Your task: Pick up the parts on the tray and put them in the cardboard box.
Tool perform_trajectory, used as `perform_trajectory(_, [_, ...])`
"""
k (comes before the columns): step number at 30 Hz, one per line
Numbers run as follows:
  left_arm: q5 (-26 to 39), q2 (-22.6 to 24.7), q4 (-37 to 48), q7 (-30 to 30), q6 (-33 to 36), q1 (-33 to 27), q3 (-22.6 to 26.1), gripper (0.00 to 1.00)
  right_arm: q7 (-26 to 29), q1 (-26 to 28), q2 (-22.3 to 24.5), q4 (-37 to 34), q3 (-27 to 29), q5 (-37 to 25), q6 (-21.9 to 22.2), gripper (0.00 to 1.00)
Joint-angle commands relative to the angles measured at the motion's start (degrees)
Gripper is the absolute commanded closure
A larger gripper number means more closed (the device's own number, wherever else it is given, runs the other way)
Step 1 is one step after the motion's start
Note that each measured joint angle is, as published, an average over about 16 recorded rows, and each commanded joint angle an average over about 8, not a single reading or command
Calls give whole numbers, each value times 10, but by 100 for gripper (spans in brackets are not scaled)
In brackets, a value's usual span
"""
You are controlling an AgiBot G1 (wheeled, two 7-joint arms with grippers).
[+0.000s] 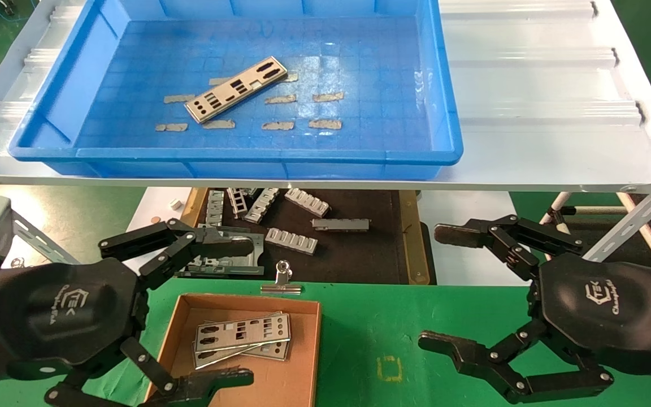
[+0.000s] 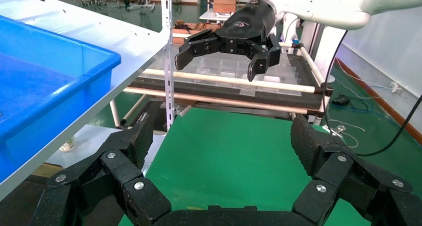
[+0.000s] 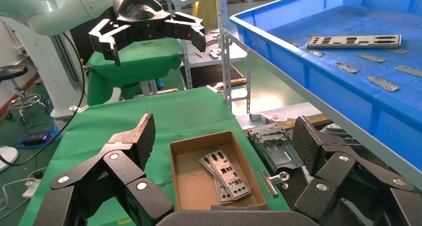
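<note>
One silver punched plate (image 1: pixel 237 89) lies slantwise on the floor of the blue tray (image 1: pixel 441 113), left of its middle; it also shows in the right wrist view (image 3: pixel 353 41). The cardboard box (image 1: pixel 280 384) sits on the green table near me and holds a small stack of plates (image 1: pixel 243 336), which also shows in the right wrist view (image 3: pixel 226 173). My left gripper (image 1: pixel 249 312) is open and empty, its fingers spread either side of the box. My right gripper (image 1: pixel 430 286) is open and empty over the green table, right of the box.
The tray rests on a white ridged shelf (image 1: pixel 529 85) above table level. Under the shelf, grey ribbed brackets (image 1: pixel 291 240) lie on a dark mat. A silver binder clip (image 1: pixel 282 280) lies just behind the box. Grey tape strips (image 1: pixel 325 123) dot the tray floor.
</note>
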Motion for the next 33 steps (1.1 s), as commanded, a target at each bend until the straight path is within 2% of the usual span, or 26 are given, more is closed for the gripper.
perform_trajectory(1, [1,1,2,1,0,-1,2,0,0,0,0,0,0,0,0,0])
perform_trajectory(33, [6,3,8,4,-3,-5,9,0,0,0,0,0,0,0,0,0])
